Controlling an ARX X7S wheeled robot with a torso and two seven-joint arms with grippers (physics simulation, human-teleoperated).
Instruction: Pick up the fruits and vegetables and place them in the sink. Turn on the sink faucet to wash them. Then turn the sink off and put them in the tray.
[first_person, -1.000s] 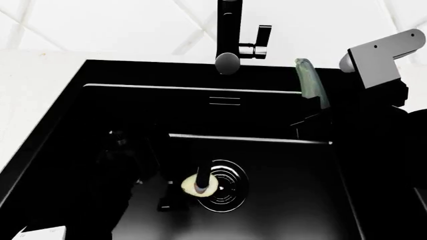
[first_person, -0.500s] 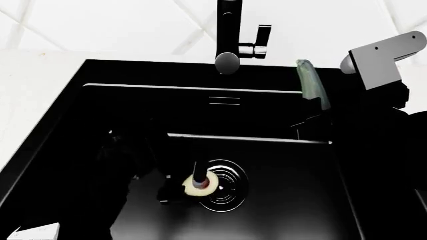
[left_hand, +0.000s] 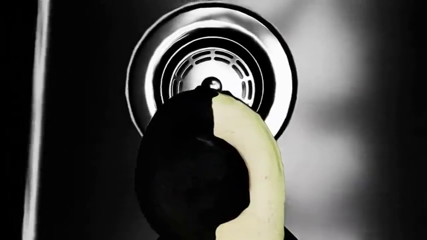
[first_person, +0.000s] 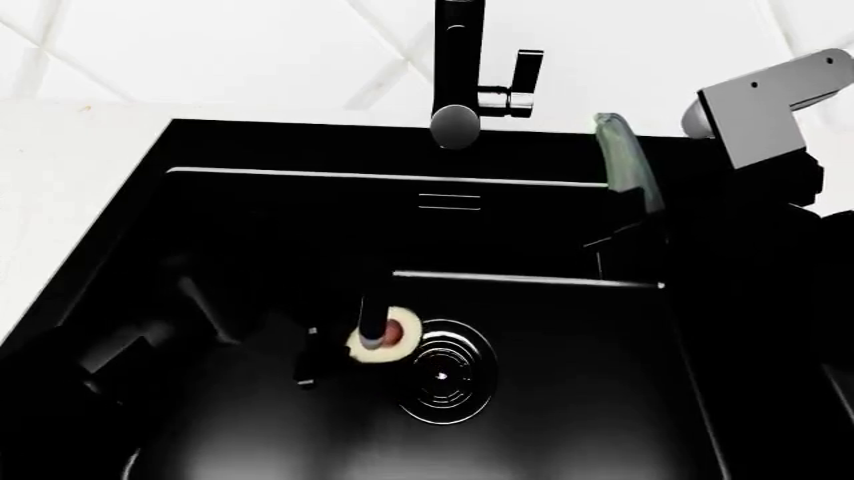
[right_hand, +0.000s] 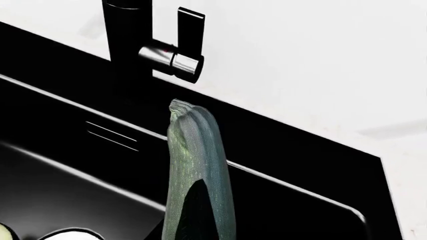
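Left end effector (first_person: 350, 352): low in the sink (first_person: 240, 215), clamped on the halved avocado (first_person: 384, 337), which sits just at 9 o'clock of the drain (first_person: 447, 372); whether it touches the floor cannot be told. Faucet (first_person: 455, 70) at 12 o'clock, lever handle (first_person: 526, 78) untouched, no water seen. Right end effector (first_person: 627, 235): at 3 o'clock, clamped on the zucchini (first_person: 627, 165), held upright over the basin's right rim. Judgement: last stage under way; both items remain gripped, neither released. Left to do: lift the avocado out, transfer both to tray (not in view).
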